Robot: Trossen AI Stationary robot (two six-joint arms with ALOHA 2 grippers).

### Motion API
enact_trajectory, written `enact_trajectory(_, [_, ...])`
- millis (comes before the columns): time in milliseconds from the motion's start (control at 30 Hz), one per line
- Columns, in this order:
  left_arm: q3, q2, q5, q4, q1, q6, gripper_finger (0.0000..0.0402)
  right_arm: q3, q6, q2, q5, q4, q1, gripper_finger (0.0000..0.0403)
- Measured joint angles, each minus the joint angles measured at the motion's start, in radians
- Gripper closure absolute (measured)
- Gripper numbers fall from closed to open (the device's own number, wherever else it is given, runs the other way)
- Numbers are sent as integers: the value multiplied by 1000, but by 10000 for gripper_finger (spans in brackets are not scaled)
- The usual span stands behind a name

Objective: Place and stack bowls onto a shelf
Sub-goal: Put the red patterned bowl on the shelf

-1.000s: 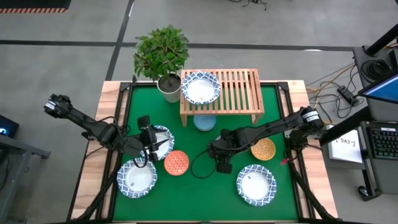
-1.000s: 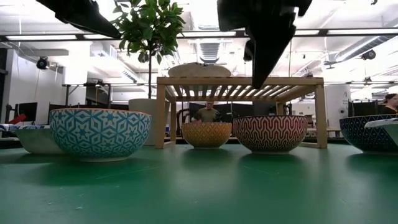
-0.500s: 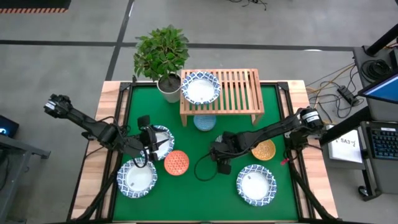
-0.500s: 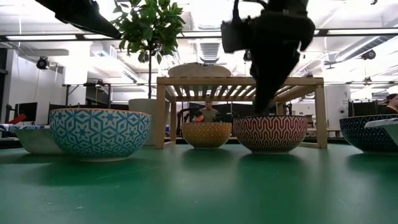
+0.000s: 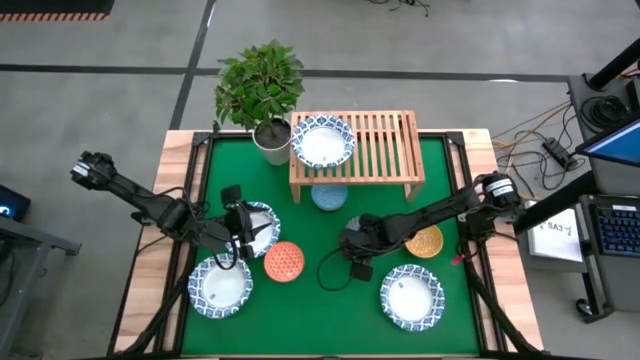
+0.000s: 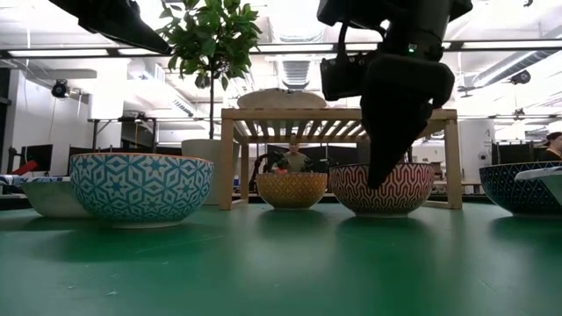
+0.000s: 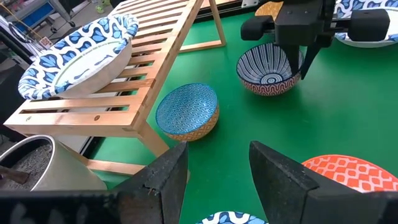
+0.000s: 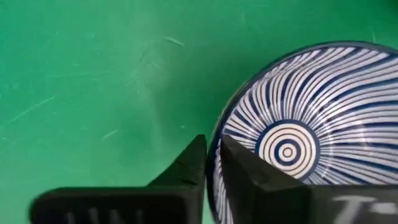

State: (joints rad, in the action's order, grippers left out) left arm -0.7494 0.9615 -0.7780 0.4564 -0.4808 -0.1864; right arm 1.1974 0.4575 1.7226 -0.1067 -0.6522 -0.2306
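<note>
In the middle of the green table, the right gripper (image 8: 211,163) has dropped and closed — pinching the rim of the small dark-blue patterned bowl (image 8: 298,143), ready to lift toward the light-wood slatted shelf (image 5: 375,150). Left gripper (image 7: 214,171) waits, jaws apart.

Bright, even overhead light; sharp focus

A robotics lab in an open-plan hall: a green-topped wooden work table (image 5: 450,330) on grey floor, a monitor and keyboard (image 5: 618,228) at right, ceiling strip lights (image 6: 44,54) beyond.
</note>
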Motion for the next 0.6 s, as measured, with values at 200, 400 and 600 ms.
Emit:
enact_trajectory(200, [0,0,0,-2,0,5,247,17,-6,-1,4,-2,-3,388])
enact_trajectory(400, [0,0,-1,-5,0,9,247,102,-25,-20,62,-21,-27,389])
enact_trajectory(600, [0,0,-2,-14,0,13,247,228,-62,-54,56,-81,-67,390])
